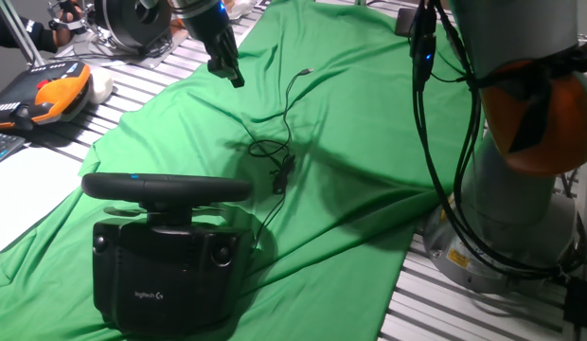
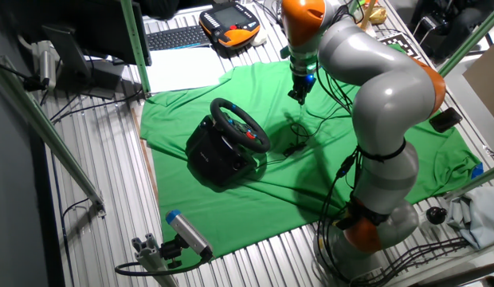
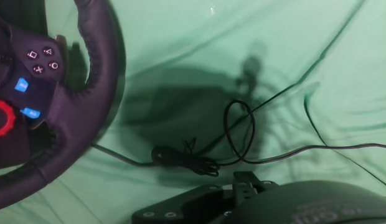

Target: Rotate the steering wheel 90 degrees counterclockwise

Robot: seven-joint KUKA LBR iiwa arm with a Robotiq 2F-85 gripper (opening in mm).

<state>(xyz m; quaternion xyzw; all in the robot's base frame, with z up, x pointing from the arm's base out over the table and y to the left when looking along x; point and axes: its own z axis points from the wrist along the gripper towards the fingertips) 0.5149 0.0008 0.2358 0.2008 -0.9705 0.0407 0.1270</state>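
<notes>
The steering wheel (image 1: 166,187) stands on its boxy black base (image 1: 166,270) with a white logo at the near end of the green cloth, seen here from behind. A small blue mark (image 1: 134,175) sits at the top of the rim. From the other fixed view its face (image 2: 240,125) shows coloured buttons. My gripper (image 1: 227,68) hangs above the cloth well beyond the wheel, apart from it, its fingers together and holding nothing. The hand view has the leather rim (image 3: 96,68) at the left edge.
A thin black cable (image 1: 279,156) loops over the green cloth (image 1: 369,114) between wheel and gripper. An orange teach pendant (image 1: 57,95) and a round black-and-silver device (image 1: 133,24) lie at the far left. The arm's grey base (image 1: 506,218) stands at the right.
</notes>
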